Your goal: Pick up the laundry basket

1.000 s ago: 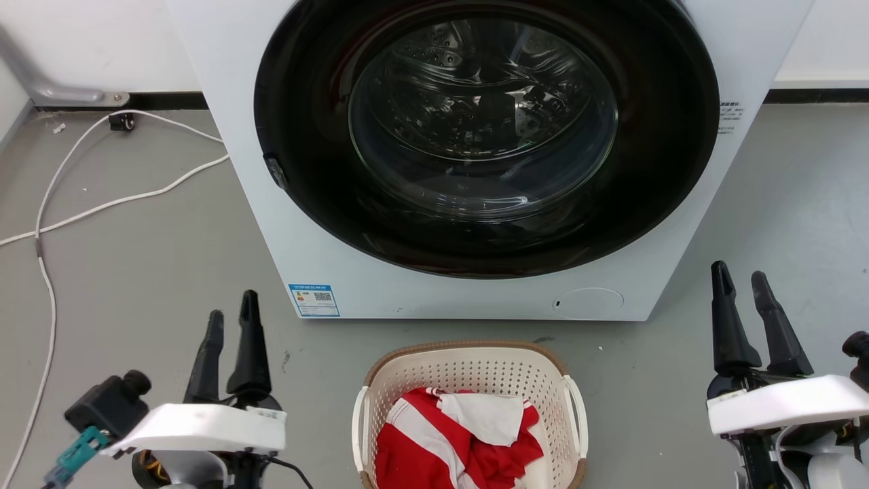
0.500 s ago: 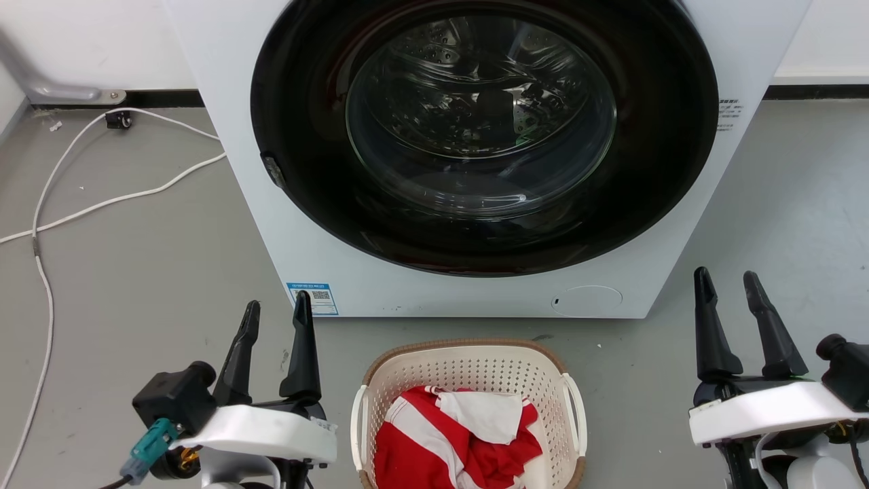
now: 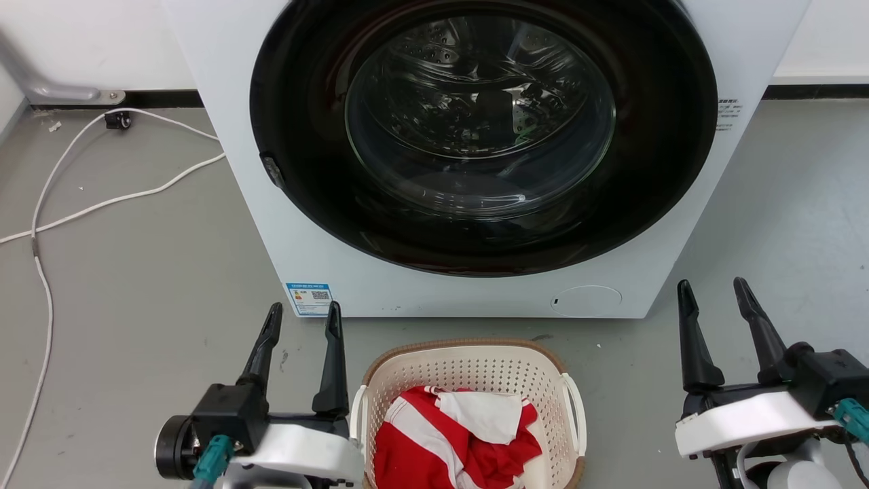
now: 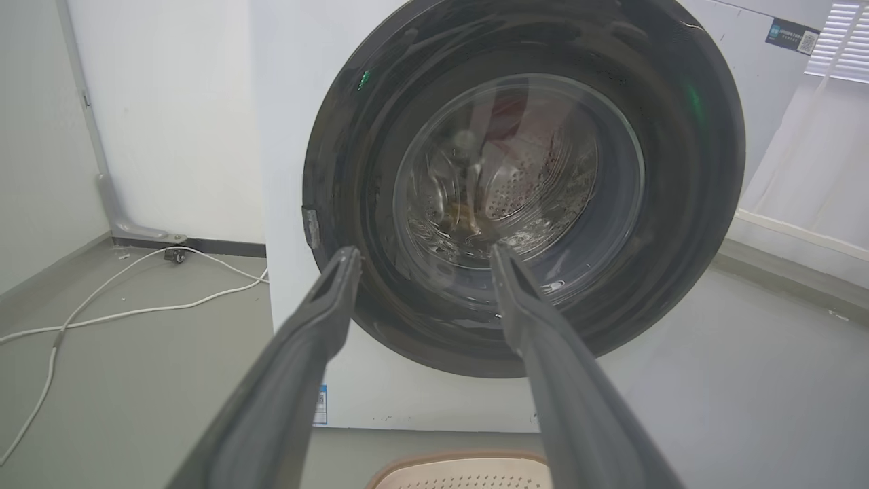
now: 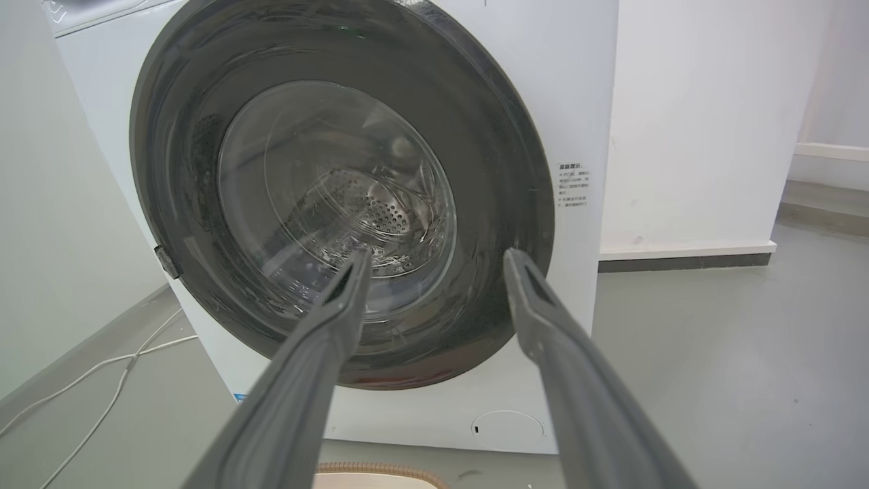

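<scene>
Item: laundry basket (image 3: 475, 370), being flanked: left tool (image 3: 303, 309) just beside, right tool (image 3: 711, 284) well apart; both being held wide, empty.

Left gripper (image 3: 303, 307): two long matte-black fingers (image 3: 332, 367), tapering to narrow tips, flared at base. Left wrist shell (image 3: 299, 451) white, smooth, moulded. Left camera module (image 3: 227, 411) black, boxy, with round barrel; left teal connector (image 3: 212, 454) plugged beneath. Right gripper (image 3: 710, 282): identical fingers. Right wrist shell (image 3: 747, 421) white; right camera module (image 3: 825, 373) black; right teal connector (image 3: 854, 415). In wrist views, fingers look grey, inner faces grooved.
</scene>
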Robot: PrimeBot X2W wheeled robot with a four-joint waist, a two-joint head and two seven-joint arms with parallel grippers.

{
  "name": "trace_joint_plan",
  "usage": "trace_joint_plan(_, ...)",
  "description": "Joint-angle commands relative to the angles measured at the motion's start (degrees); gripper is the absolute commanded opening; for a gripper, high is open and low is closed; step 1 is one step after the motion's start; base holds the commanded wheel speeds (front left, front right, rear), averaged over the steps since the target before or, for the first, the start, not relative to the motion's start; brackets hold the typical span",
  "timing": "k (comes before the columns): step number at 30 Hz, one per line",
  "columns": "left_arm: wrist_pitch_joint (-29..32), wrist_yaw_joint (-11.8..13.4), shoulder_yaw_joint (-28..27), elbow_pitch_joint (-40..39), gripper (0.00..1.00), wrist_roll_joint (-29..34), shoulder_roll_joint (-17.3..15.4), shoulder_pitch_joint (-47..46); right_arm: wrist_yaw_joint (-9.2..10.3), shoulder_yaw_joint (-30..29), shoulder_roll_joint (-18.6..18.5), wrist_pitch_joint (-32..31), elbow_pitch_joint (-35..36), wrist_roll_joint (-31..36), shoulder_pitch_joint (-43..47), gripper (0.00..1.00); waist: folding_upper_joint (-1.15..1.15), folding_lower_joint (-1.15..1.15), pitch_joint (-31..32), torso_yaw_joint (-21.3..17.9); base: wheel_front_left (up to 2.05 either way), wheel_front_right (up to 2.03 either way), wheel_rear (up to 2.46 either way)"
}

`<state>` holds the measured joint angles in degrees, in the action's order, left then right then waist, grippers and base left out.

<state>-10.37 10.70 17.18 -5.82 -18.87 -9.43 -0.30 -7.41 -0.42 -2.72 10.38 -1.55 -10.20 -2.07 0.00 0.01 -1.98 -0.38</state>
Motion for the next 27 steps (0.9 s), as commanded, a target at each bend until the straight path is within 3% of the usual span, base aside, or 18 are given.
trace_joint_plan(1, -0.7, 0.6, 1.0, -0.4, 1.00, 2.2, -0.9, -0.7, -0.12, 0.2, -0.2, 0.7, 0.6, 2.3, -0.1, 1.00, 0.00, -0.01, 0.0, -0.1, 0.00, 0.00, 0.00)
trace_joint_plan(12, -2.0, 0.9, 3.1, 2.6, 1.00, 5.4, -0.8, 0.2, -0.07, 0.8, -0.2, 1.9, 0.9, 7.4, 0.6, 1.00, 0.00, -0.01, 0.1, -0.3, 0.00, 0.00, 0.00)
trace_joint_plan(16, -2.4, -0.1, 1.0, 0.8, 1.00, 5.1, 0.7, 1.2, -0.07, -0.2, -0.2, 2.5, 0.4, 4.2, 0.9, 1.00, 0.00, -0.01, 0.0, -0.3, 0.00, 0.00, 0.00)
trace_joint_plan(27, -3.7, -8.0, -7.9, 4.1, 1.00, 5.4, 5.6, 4.3, -0.07, -0.2, -0.2, 3.6, -2.4, 3.2, 1.0, 1.00, 0.00, -0.01, -0.2, -0.4, 0.00, 0.00, 0.00)
